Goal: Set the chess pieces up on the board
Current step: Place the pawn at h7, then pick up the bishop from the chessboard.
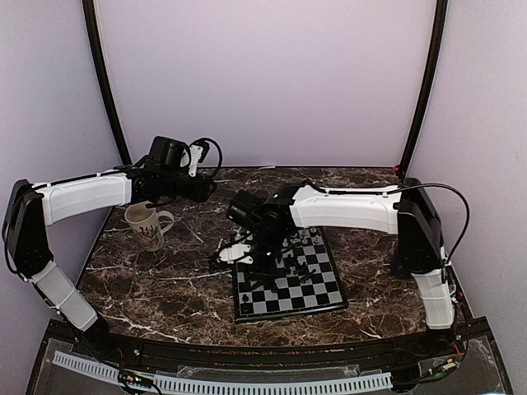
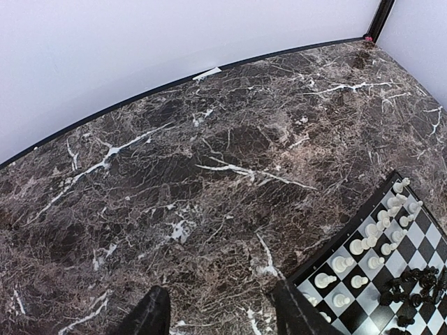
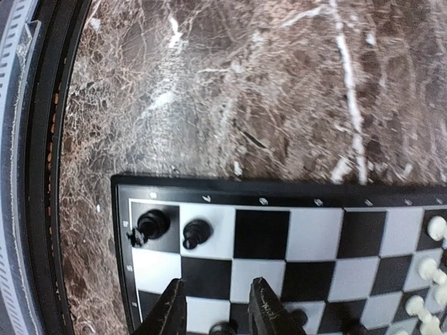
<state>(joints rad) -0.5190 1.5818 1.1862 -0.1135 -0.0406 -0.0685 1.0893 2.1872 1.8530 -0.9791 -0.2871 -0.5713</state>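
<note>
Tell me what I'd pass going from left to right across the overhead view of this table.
Left arm's black joint → patterned mug → chessboard → right arm's black joint. The pincers overlap other things, so I left them out.

The left arm (image 1: pixel 82 196) and right arm (image 1: pixel 350 210) have white shells between black joints — a thin black cable (image 1: pixel 466 220) loops beside the right one; its fingers (image 3: pixel 170 310) are dark and tapered.
</note>
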